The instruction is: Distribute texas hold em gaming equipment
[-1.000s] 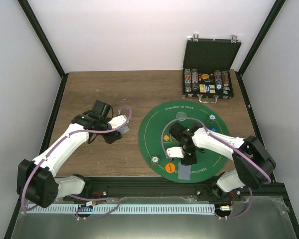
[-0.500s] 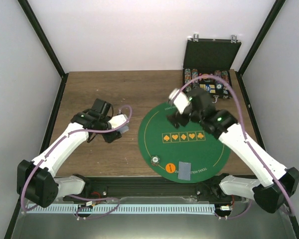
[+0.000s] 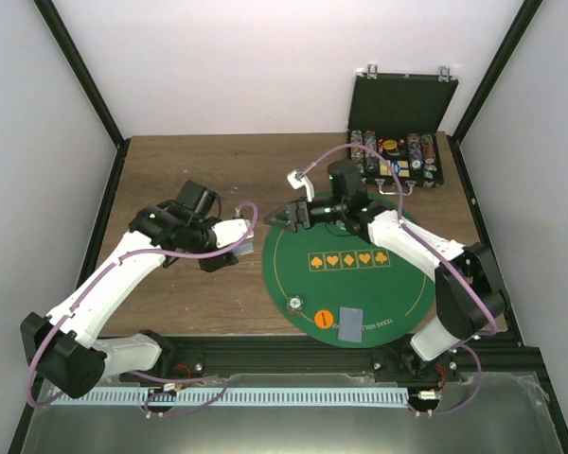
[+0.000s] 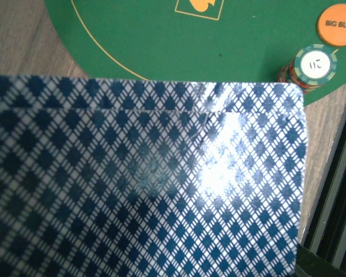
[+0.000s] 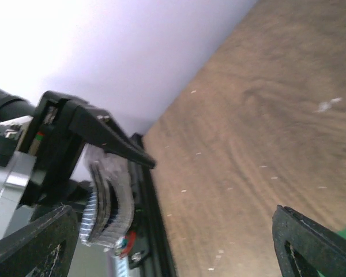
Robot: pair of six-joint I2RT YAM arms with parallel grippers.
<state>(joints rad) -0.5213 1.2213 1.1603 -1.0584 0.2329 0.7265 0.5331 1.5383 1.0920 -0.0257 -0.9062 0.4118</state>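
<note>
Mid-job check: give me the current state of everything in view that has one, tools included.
left tool: shut on card deck.
right tool: open, empty.
black case: lid open, upright.
single card: face down on green mat.
orange disc: flat on the mat.
chip stack: upright on the mat.

Wooden table (image 3: 189, 170), green mat (image 3: 360, 288), chip case (image 3: 402, 102).
The round felt mat lies on the table's right half; beyond it, by the white back wall (image 3: 265, 66), the black case stands open, lid upright.
</note>
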